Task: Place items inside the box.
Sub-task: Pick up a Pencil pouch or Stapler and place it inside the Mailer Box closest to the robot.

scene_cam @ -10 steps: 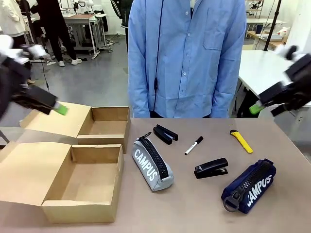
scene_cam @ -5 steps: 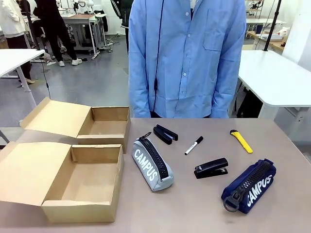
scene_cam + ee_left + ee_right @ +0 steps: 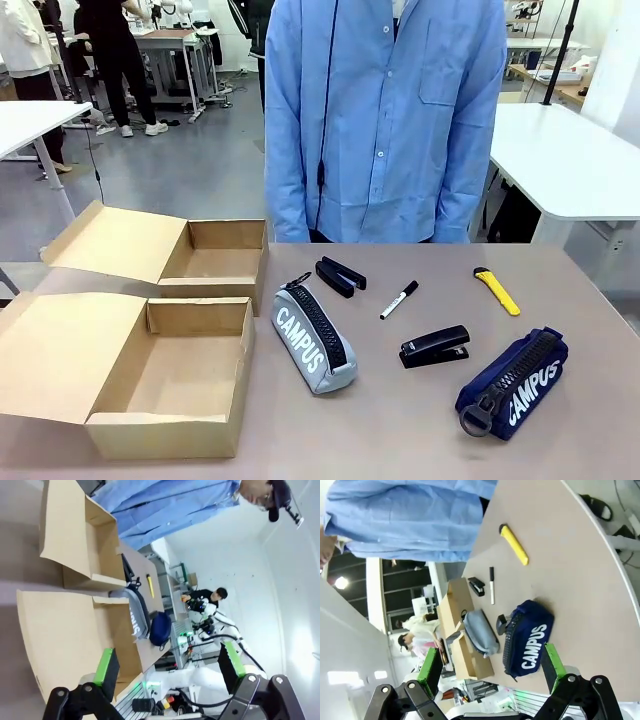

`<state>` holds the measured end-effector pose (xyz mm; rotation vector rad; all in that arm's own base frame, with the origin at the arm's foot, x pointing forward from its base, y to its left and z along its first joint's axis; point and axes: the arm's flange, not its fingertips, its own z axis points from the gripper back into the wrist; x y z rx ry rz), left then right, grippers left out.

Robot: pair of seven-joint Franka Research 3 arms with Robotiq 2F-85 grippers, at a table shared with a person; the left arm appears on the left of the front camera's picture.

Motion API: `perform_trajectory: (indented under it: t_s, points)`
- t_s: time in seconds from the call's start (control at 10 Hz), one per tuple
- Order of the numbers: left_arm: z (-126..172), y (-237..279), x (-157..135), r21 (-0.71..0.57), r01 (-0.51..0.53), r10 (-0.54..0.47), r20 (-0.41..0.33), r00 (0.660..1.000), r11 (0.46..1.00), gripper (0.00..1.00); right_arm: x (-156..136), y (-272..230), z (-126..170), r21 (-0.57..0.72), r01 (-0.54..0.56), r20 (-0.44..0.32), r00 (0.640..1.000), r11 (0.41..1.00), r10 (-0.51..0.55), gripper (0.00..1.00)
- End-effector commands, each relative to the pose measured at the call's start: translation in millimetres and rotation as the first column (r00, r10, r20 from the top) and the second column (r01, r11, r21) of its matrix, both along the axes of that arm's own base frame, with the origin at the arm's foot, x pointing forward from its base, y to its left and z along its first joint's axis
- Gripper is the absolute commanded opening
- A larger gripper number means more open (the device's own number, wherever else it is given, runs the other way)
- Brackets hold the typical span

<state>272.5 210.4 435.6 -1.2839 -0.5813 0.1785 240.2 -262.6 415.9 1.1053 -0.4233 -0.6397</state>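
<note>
While left pincer (image 3: pixel 167 662) and right pincer (image 3: pixel 492 664) gape wide, the navy pencil case (image 3: pixel 530 637) lies beyond the right.

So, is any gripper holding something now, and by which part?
Nothing is held: the left gripper and the right gripper are both open and empty.

Lab/workshop hall: open grey floor (image 3: pixel 190 170), white tables (image 3: pixel 570 170) either side, a metal-frame workbench (image 3: pixel 165 40) w/ equipment at the back. People (image 3: pixel 110 50) stand round it in the bkgd.
</note>
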Motion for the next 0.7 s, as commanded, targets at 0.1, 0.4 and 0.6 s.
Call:
perform_trajectory:
  t_s: [0.1,0.4,0.6]
  points:
    - [5.5,4.1,-5.8,0.031,0.005,-0.006,0.03,1.0,0.999,1.0,-7.3,7.4,25.8,-0.009,-0.032,0.084,0.996,0.999,0.032,1.0]
    - [5.5,4.1,-5.8,0.031,0.005,-0.006,0.03,1.0,0.999,1.0,-5.9,9.1,27.8,-0.011,-0.034,0.049,0.998,0.999,0.034,1.0]
    - [5.5,4.1,-5.8,0.031,0.005,-0.006,0.03,1.0,0.999,1.0,14.3,92.0,58.5,-0.172,-0.17,0.079,0.979,0.97,0.186,1.0]
